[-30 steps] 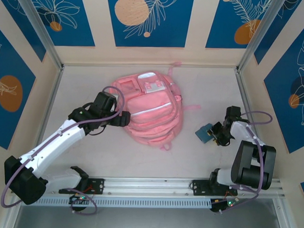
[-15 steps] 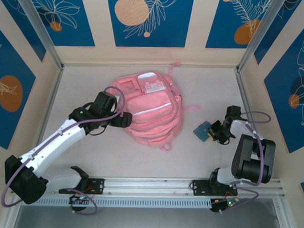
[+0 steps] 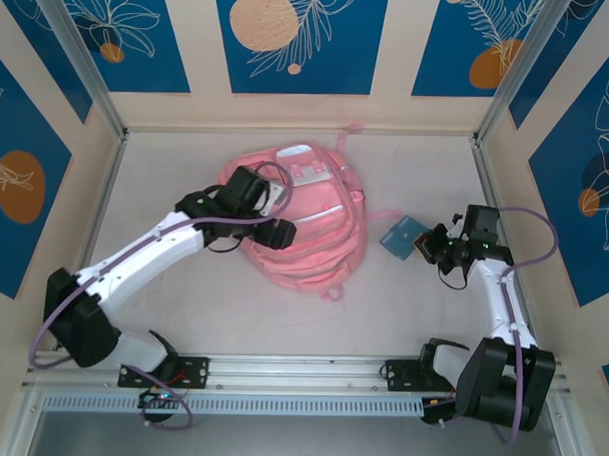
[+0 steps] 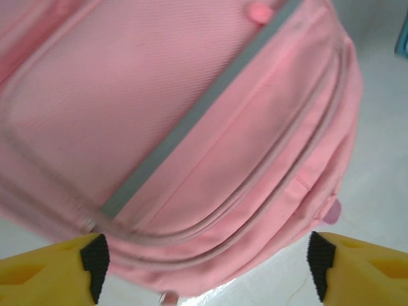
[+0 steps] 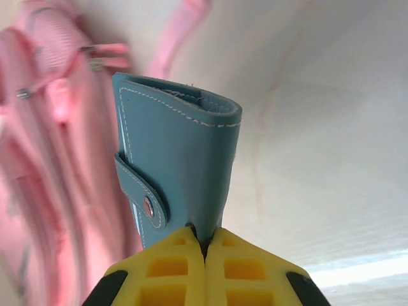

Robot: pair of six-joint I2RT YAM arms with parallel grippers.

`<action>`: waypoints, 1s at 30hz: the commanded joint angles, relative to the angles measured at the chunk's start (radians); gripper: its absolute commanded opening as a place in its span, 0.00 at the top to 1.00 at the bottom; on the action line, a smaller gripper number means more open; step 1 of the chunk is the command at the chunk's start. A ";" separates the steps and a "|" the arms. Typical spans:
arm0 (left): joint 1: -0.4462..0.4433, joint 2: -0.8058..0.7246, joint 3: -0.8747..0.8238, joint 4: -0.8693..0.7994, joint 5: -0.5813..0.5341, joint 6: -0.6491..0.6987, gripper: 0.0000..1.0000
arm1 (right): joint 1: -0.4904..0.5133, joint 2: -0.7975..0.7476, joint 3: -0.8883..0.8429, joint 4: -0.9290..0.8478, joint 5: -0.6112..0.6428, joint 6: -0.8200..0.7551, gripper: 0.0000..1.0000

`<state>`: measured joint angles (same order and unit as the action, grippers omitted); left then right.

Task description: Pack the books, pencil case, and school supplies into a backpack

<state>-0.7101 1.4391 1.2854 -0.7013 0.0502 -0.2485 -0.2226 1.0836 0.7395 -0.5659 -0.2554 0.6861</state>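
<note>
The pink backpack point(image 3: 305, 223) lies flat in the middle of the table, and its zip stripes and front pocket show in the left wrist view point(image 4: 191, 115). My left gripper point(image 3: 276, 230) hovers over the backpack's left front part, open, its fingertips point(image 4: 94, 258) straddling the lower edge with nothing between them. To the right of the backpack, my right gripper point(image 3: 432, 244) is shut on the edge of a small teal-blue case with a snap strap point(image 3: 404, 235). The case stands upright out of the pinched jaws point(image 5: 178, 159). The books and the pencil case are out of view.
A pink strap point(image 3: 385, 215) trails from the backpack toward the case. Metal frame posts point(image 3: 486, 184) and patterned walls bound the table on the left, right and back. A rail point(image 3: 299, 373) runs along the near edge.
The left arm swung right, from beside the backpack to over it. The right gripper shut on the teal-blue case and carried it up and away from the near edge.
</note>
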 commanded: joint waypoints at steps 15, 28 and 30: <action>-0.133 0.437 0.429 -0.170 -0.023 0.319 0.49 | 0.029 -0.054 0.063 -0.060 -0.197 0.011 1.00; -0.094 0.570 0.554 -0.254 -0.035 0.286 0.79 | 0.045 -0.053 0.057 -0.053 -0.198 0.024 1.00; -0.090 0.582 0.574 -0.267 -0.042 0.288 0.84 | 0.048 -0.053 0.059 -0.054 -0.197 0.027 1.00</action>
<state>-0.8204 1.9968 1.8137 -0.9245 0.0280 0.0334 -0.1829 1.0496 0.7731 -0.6029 -0.4198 0.6991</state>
